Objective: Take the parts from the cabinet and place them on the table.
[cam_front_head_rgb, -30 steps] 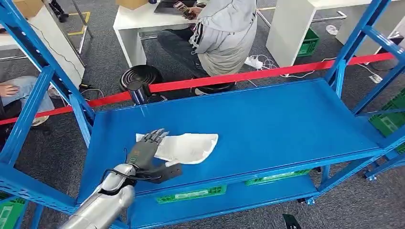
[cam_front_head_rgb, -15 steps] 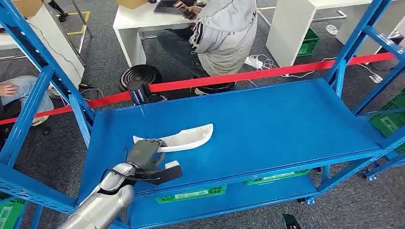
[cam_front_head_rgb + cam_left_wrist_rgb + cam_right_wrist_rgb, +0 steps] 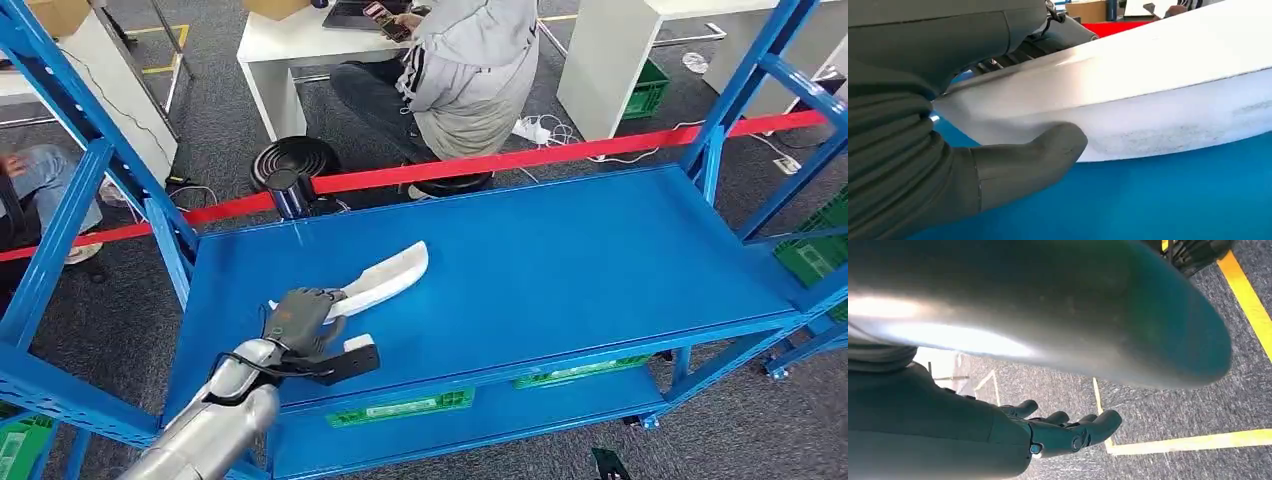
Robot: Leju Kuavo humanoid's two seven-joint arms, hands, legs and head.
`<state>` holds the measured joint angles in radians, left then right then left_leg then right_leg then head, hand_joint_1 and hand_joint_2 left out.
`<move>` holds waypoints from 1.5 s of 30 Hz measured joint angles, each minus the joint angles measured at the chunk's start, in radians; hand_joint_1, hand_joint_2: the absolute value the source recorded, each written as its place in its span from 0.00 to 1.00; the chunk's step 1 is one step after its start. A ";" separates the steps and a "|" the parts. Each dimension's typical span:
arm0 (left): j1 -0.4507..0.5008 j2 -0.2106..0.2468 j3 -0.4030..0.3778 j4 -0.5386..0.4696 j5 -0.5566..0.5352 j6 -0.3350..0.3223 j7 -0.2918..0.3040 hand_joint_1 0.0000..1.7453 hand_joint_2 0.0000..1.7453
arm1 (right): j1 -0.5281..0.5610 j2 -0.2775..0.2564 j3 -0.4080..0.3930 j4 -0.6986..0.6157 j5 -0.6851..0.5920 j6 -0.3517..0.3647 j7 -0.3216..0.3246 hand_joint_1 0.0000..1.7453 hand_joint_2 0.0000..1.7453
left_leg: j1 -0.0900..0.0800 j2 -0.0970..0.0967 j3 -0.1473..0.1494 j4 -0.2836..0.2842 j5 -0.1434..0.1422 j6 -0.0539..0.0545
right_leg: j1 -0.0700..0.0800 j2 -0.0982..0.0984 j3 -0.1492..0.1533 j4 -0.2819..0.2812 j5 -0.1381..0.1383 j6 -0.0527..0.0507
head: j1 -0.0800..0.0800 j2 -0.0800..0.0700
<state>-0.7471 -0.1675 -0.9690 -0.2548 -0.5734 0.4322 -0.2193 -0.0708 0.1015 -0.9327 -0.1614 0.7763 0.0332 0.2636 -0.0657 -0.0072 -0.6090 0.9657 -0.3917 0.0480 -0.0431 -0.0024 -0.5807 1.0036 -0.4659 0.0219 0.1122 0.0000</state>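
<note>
A white curved plastic part (image 3: 386, 276) is on the blue cabinet shelf (image 3: 580, 260), tipped up on its long edge with its far end raised toward the shelf's back. My left hand (image 3: 298, 318) grips the part's near end, fingers wrapped over the top. In the left wrist view the thumb (image 3: 1038, 160) presses the white part (image 3: 1158, 85) from below and the darker fingers lie on its other side. My right hand (image 3: 1063, 432) hangs above grey carpet with yellow floor lines, fingers apart and holding nothing.
Blue uprights frame the shelf, one at the left (image 3: 70, 150) and one at the right (image 3: 745, 90). A red barrier tape (image 3: 520, 158) runs behind it. Beyond sit a person in a grey hoodie (image 3: 470, 70) and a black stool (image 3: 293, 160). Green crates (image 3: 400, 408) lie on the lower shelf.
The white part lay flat under my open left hand; my fingers have closed on its near end and it has tipped up on edge, its far end swinging toward the shelf's back.
</note>
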 joint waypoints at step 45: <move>0.254 0.093 0.323 -1.012 0.434 0.005 -0.363 1.00 1.00 | 0.004 0.002 -0.066 0.000 -0.017 -0.019 -0.030 0.00 0.00 | -0.004 0.000 -0.001 -0.002 -0.006 0.005 | -0.007 0.000 0.002 -0.008 0.001 0.005 | 0.000 0.000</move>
<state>-0.4930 -0.0747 -0.6462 -1.2670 -0.1392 0.4376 -0.5821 -0.0671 0.1034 -0.9987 -0.1610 0.7595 0.0137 0.2335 -0.0702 -0.0071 -0.6099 0.9642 -0.3974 0.0529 -0.0500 -0.0020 -0.5789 0.9952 -0.4648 0.0273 0.1122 0.0000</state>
